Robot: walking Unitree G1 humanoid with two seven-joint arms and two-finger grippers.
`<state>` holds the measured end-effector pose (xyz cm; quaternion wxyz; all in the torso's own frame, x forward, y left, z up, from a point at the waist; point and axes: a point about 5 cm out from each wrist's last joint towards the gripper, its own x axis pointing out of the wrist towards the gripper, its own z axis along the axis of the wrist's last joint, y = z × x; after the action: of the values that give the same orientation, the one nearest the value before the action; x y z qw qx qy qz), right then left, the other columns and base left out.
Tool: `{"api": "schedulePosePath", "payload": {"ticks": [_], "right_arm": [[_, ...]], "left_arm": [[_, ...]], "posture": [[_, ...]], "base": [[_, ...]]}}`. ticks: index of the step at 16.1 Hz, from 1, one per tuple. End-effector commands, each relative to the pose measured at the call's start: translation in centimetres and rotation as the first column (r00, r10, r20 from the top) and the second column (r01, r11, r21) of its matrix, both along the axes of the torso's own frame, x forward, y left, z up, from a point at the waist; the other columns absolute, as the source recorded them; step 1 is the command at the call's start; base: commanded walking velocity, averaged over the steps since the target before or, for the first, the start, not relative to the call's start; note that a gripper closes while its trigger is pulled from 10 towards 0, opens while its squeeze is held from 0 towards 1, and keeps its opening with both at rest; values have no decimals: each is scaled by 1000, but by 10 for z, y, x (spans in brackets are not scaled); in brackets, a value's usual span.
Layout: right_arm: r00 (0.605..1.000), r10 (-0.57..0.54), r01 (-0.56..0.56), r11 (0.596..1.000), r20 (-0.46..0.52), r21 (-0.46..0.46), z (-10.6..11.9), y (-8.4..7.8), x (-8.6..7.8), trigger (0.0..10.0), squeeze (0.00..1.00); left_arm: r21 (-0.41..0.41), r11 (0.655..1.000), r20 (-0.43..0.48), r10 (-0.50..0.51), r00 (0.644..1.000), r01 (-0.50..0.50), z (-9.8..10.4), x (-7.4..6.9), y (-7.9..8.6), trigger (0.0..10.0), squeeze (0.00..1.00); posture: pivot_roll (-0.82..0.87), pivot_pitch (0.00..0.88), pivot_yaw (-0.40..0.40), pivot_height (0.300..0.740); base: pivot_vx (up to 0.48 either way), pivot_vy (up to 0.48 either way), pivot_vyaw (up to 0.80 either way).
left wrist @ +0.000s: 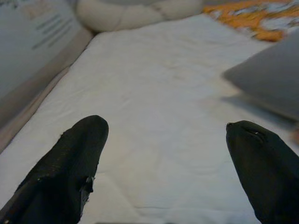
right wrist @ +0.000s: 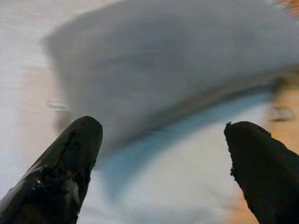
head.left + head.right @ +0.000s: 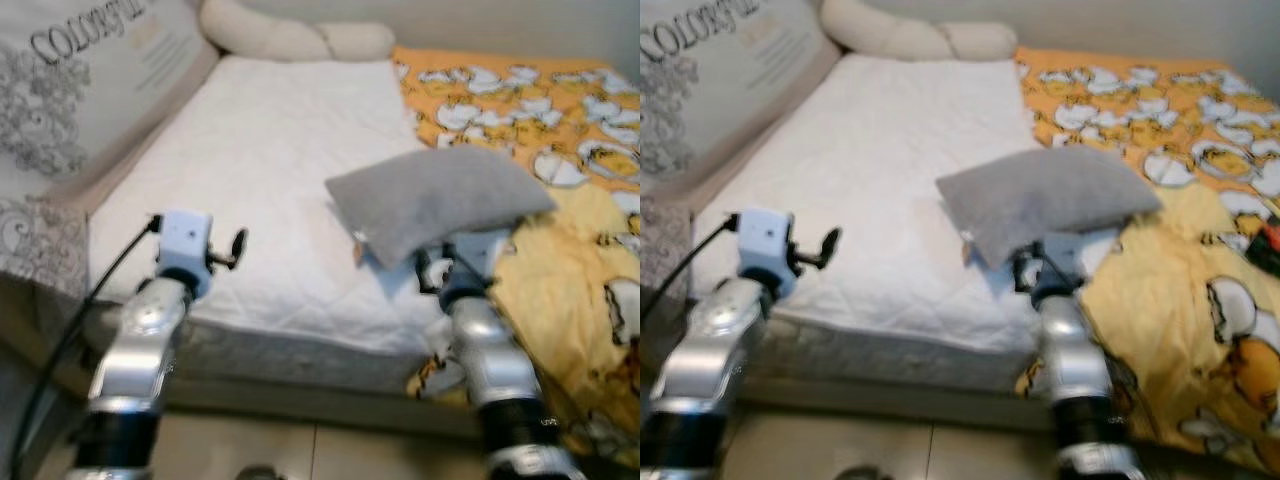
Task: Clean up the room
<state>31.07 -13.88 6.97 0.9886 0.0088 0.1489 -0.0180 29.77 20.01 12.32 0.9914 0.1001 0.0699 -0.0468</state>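
Note:
A grey pillow [image 3: 440, 195] lies across the bed where the white mattress [image 3: 270, 150] meets a yellow duck-print blanket [image 3: 560, 260]. My right gripper [image 2: 161, 126] is just in front of the pillow's near edge, open, with nothing between its fingers. The pillow [image 2: 177, 60] looks blurred ahead of it, and my right wrist [image 3: 465, 265] is in plain view in front of the pillow's edge. My left gripper [image 3: 238, 245] hovers open over the mattress's near left part, holding nothing. The pillow [image 1: 271, 79] lies off to one side of it.
A cream bolster pillow [image 3: 290, 35] lies at the head of the bed. A grey printed cushion or panel [image 3: 70, 90] lines the bed's left side. A black cable [image 3: 90, 300] runs along my left arm. Tiled floor [image 3: 300, 450] lies below the bed's near edge.

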Motion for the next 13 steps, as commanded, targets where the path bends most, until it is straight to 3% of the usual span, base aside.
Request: {"api": "schedulePosePath", "payload": {"ticks": [1,13], "right_arm": [[1000,-21,21,1000,8,-23,2,-11,1,10000,1000],[998,33,-31,998,48,-53,10,-11,7,10000,996]], "left_arm": [[-10,1000,9,-24,1000,24,2,2,-8,10000,0],[-24,999,-47,-42,998,40,-12,-2,-9,10000,0]], "posture": [[-8,0,-4,740],[-9,0,-9,740]], "base": [[345,0,0],[348,0,0]]}}
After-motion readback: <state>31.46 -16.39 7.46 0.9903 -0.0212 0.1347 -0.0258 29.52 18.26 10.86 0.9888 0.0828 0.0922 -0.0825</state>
